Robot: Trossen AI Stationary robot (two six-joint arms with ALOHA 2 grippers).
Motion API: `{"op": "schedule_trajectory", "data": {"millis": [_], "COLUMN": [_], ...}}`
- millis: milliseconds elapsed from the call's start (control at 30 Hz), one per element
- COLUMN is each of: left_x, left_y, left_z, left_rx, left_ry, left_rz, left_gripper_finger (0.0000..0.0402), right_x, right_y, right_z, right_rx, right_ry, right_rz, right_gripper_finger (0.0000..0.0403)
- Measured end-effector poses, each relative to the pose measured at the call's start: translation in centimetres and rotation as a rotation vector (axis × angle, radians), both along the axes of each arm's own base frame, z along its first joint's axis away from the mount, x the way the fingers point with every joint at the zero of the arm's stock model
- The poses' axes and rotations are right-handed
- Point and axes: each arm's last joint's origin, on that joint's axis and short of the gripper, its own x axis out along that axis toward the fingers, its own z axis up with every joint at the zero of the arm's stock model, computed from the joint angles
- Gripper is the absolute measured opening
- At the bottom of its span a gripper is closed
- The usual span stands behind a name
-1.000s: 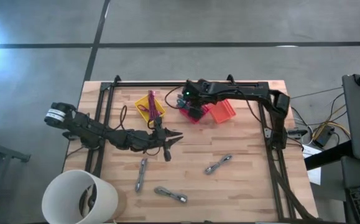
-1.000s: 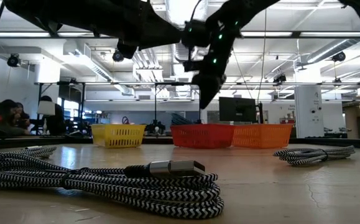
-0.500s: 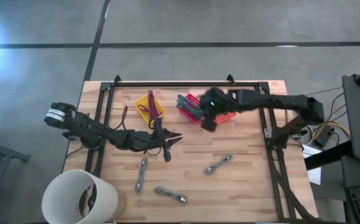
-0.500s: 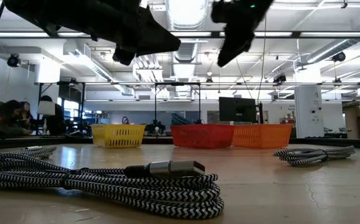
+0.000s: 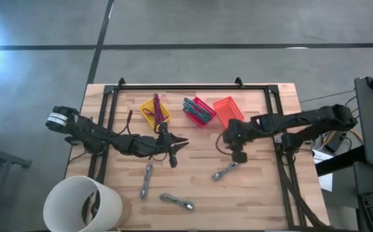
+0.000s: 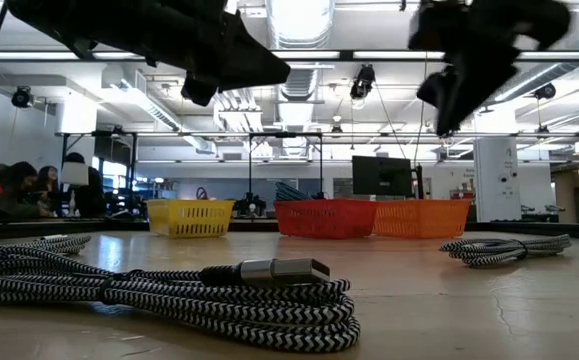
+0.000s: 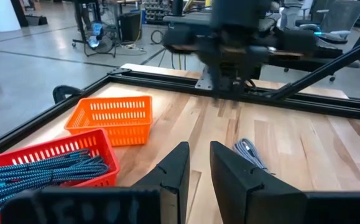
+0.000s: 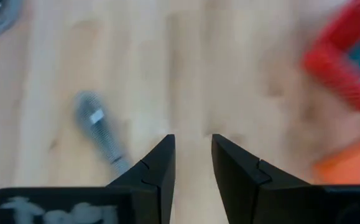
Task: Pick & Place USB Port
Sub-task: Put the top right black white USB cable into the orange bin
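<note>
With its fingers slightly apart and empty, the right end effector [image 5: 238, 156] is still moving well above the table, with a coiled cable [image 5: 226, 170] off to one side.

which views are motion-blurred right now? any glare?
Right wrist view: heavily smeared, the cable and red basket are streaks. Left wrist view: right pincer blurred, orange basket sharp. Low view: ceiling lights blown out. High view: sharp, bright glare patch at the left edge.

right wrist view blurred; white bucket [image 5: 83, 205] cropped.
</note>
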Motion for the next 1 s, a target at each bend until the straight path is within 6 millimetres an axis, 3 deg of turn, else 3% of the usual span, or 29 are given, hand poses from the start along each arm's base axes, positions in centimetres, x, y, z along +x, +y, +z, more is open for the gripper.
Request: {"op": "schedule_trajectory", "data": {"millis": [167, 333, 633, 1000], "left_x": [0.0, 0.0, 0.0, 0.0], "left_y": [0.1, 0.1, 0.1, 0.1], "left_z": [0.0, 0.0, -0.1, -0.1], "left_rx": [0.007, 0.008, 0.01, 0.073], "left_ry": [0.002, 0.003, 0.01, 0.028], "left_rz": [0.004, 0.007, 0.006, -0.003], "left_gripper_finger": [0.0069, 0.0069, 0.0069, 0.0069], "right_x": [-1.1, -1.7, 0.2, 2.1], "right_y": [1.5, 2.4, 4.2, 5.7], "right_z": [-2.9, -5.6, -8.1, -10.7], "right_rx": [0.146, 0.16, 0.115, -0.001], "right_ry": [0.114, 0.205, 0.192, 0.251], "right_rz": [0.099, 0.094, 0.237, 0.283], "right_gripper_finger": [0.0105, 0.0105, 0.0105, 0.0102]}}
